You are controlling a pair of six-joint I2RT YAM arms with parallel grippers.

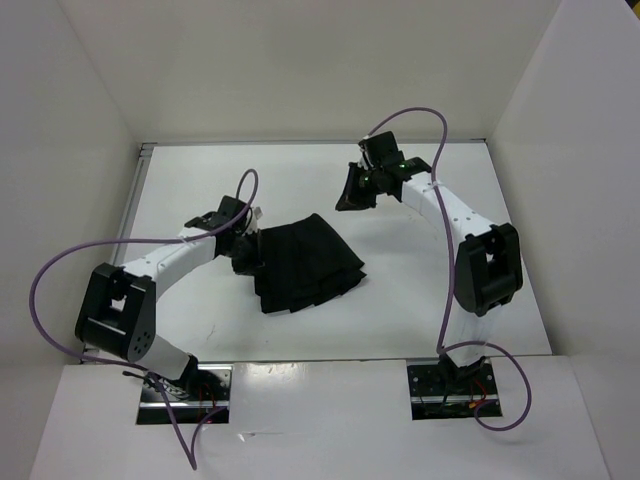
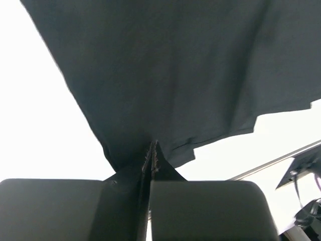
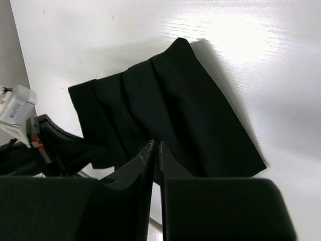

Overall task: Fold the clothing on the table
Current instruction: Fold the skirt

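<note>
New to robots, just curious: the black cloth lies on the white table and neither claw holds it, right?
Not quite: the left gripper is shut on an edge of the clothing, as the left wrist view shows. It does lie on the white table.

The scene is enclosed by three plain white walls: a back wall (image 1: 320,60), a left wall (image 1: 55,170) and a right wall (image 1: 585,150), joined at straight corners. Along the near side a white panel (image 1: 320,420) is laid. Two dark rectangular openings are cut into it, well apart — a left cut-out (image 1: 218,382) and a right cut-out (image 1: 422,398).
</note>
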